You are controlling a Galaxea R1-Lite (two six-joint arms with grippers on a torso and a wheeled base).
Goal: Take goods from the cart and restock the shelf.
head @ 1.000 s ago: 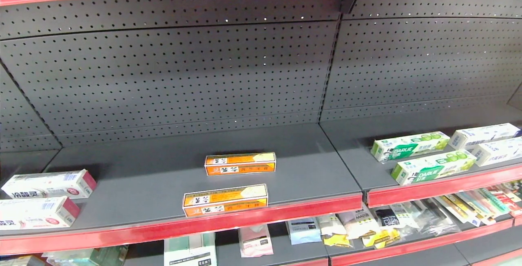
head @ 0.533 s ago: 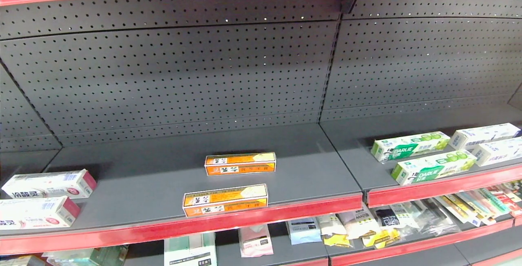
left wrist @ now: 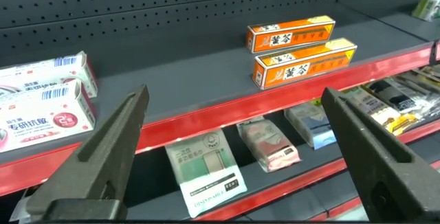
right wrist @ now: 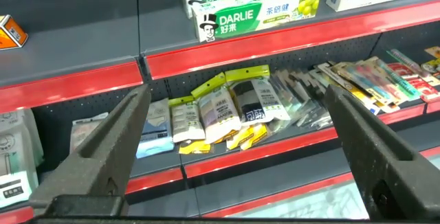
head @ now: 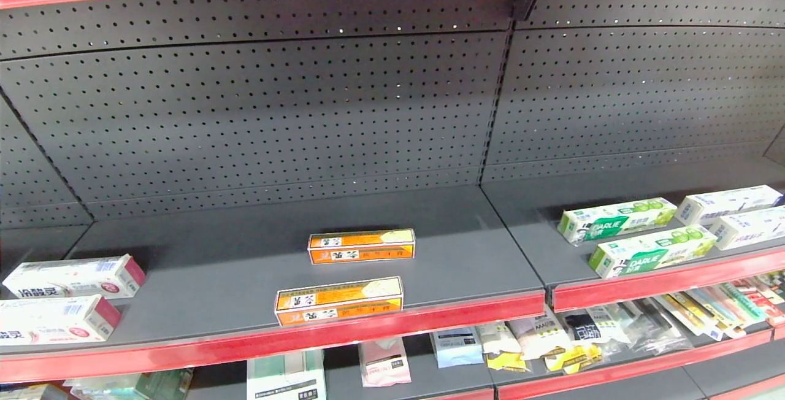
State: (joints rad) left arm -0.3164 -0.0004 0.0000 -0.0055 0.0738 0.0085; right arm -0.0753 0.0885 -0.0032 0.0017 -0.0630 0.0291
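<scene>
Two orange toothpaste boxes (head: pixel 361 246) lie on the middle shelf (head: pixel 214 265), one behind the other toward 6 o'clock. Green toothpaste boxes (head: pixel 616 219) sit at 3 o'clock and pink-ended boxes (head: pixel 73 276) at 9. With so few boxes placed, restocking looks barely begun. The left gripper (left wrist: pixel 234 162) and right gripper (right wrist: pixel 234 155) both gape wide, holding nothing.

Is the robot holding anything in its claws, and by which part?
Nothing is held. The left gripper and right gripper are both open and empty.
</scene>
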